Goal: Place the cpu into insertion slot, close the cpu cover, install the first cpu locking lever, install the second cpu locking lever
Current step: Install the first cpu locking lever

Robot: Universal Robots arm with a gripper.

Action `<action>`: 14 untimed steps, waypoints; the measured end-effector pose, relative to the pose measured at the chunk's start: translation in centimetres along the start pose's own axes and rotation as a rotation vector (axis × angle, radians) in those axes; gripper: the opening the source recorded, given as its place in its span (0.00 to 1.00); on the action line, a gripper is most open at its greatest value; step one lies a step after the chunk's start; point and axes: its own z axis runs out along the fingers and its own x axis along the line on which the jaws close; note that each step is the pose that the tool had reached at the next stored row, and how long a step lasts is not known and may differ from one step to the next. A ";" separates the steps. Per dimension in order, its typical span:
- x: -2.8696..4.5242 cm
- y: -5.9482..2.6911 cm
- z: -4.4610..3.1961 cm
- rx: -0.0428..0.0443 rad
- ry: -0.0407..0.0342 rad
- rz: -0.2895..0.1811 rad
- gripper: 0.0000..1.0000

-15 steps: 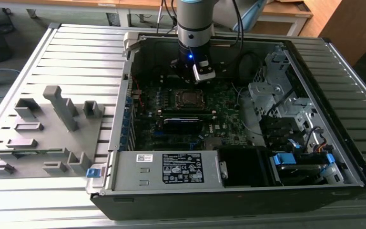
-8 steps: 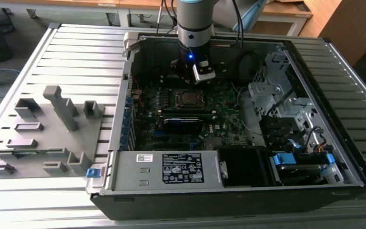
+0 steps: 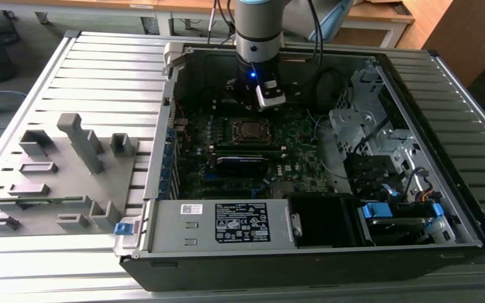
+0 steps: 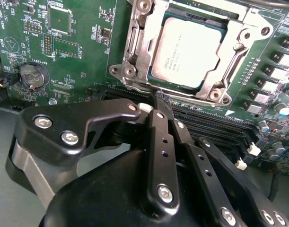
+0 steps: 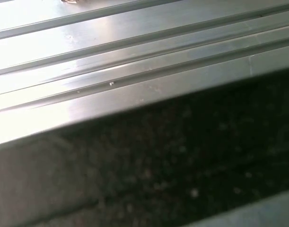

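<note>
One pincer [image 4: 156,101], mine, is hovering over the motherboard [image 4: 78,42] inside the open computer case [image 3: 444,208], its fingers [image 4: 159,142] pressed together and gripping nothing. Just beyond its tip, the cpu [image 4: 191,49] is lying flat in the insertion slot [image 4: 215,28], with the cpu cover [image 4: 135,52] framing it. In the exterior view, I am standing above the socket [image 3: 249,130], near the case's far wall.

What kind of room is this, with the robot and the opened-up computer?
Probably a robotics lab or workshop. An open computer case lies on a ribbed metal table, a robot arm reaches into it, and wooden desks stand behind.
</note>
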 end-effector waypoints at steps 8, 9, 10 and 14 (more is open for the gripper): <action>-0.18 0.06 0.05 -0.0008 0.0001 0.000 0.11; -0.18 0.06 0.04 -0.0004 0.0002 0.000 0.11; -0.18 0.05 0.03 -0.0001 0.0003 0.000 0.11; -0.19 0.07 -0.04 -0.0004 0.0006 0.000 0.11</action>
